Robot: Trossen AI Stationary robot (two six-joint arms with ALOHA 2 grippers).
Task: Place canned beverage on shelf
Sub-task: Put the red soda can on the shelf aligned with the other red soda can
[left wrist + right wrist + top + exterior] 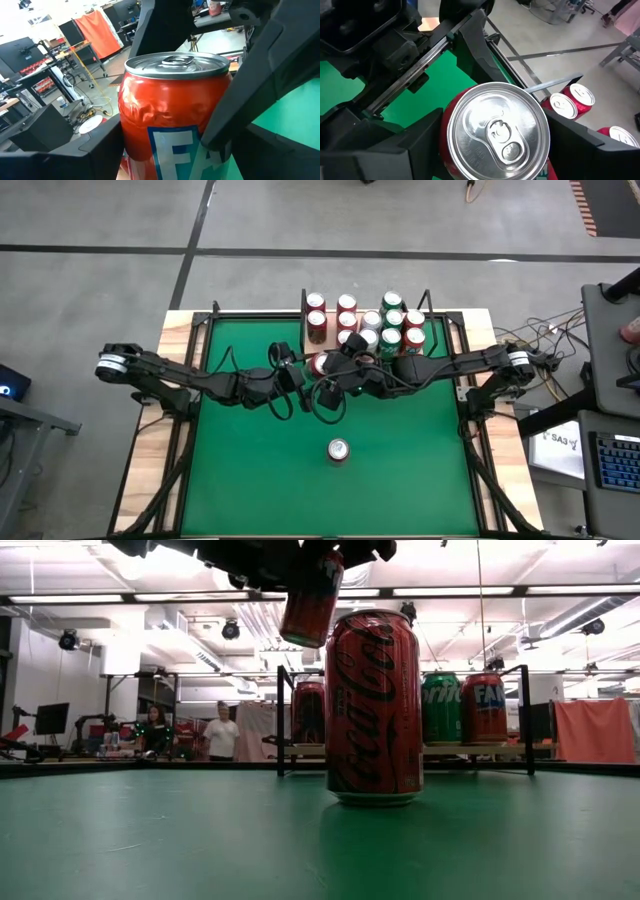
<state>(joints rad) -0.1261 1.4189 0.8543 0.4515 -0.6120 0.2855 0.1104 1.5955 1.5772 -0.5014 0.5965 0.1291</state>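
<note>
Both grippers, left and right, clamp one red can as we pass it across toward the shelf.

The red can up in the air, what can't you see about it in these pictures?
- Low view: the dark gripper fingers cover part of the red can's upper end.
- Left wrist view: the left gripper clamps the can and covers its sides; only the letters "FA" show.
- High view: both arms cover most of it.
- Low view: the Coca-Cola can hides the middle of the shelf.
</note>
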